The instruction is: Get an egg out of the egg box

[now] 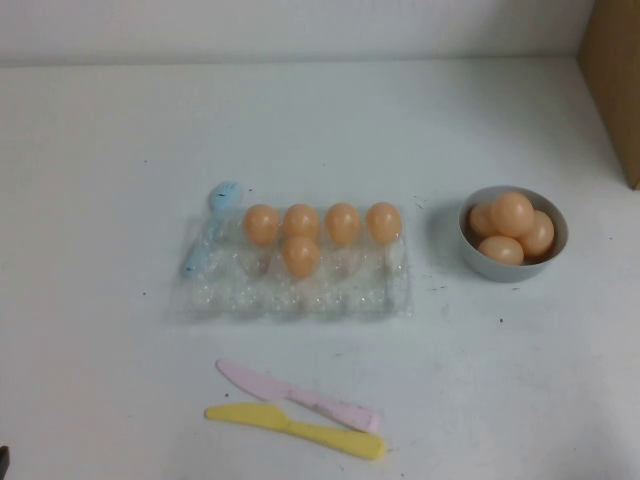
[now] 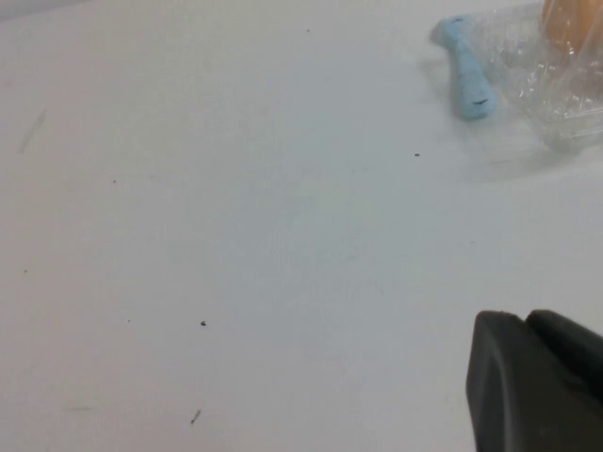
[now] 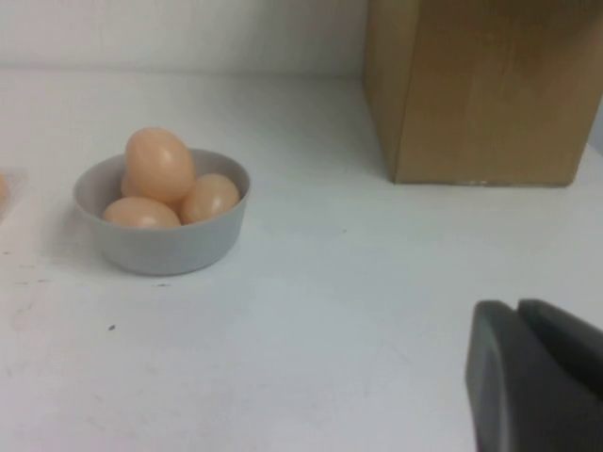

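The clear plastic egg box (image 1: 300, 297) lies mid-table. It holds several orange-tan eggs: a row along its far side and one egg (image 1: 300, 256) in the row in front of that. One corner of the box (image 2: 556, 89) and part of an egg (image 2: 577, 21) show in the left wrist view. My left gripper (image 2: 526, 318) is shut and empty, over bare table well to the left of the box. My right gripper (image 3: 516, 306) is shut and empty, to the right of the bowl. Only the left gripper shows in the high view, at its bottom-left edge.
A grey bowl (image 1: 480, 262) with several eggs stands right of the box; it also shows in the right wrist view (image 3: 165, 252). A blue spoon (image 1: 208, 238) lies at the box's left end. A pink knife (image 1: 300, 395) and a yellow knife (image 1: 300, 430) lie in front. A cardboard box (image 1: 615, 80) stands far right.
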You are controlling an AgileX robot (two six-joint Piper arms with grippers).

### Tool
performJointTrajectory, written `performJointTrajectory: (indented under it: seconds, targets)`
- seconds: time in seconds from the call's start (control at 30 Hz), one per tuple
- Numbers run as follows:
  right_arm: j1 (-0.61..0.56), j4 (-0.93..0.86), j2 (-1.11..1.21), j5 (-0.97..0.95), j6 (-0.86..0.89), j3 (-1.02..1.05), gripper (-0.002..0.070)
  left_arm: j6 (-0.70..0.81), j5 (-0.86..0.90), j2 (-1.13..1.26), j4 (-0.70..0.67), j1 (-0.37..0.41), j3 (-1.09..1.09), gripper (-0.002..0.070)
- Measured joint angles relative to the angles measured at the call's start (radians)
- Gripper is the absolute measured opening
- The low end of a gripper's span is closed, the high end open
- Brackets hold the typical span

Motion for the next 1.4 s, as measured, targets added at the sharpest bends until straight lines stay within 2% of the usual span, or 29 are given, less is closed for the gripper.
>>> performJointTrajectory:
  seconds: [0.37, 1.4]
  targets:
    - [0.072, 0.051, -0.002, 0.137, 0.009, 0.012, -0.0017, 0.0, 0.0, 0.0, 0.0, 0.0, 0.0, -0.0004]
    - [0.075, 0.055, -0.004, 0.145, 0.012, 0.012, -0.0017, 0.0, 0.0, 0.0, 0.0, 0.0, 0.0, -0.0004]
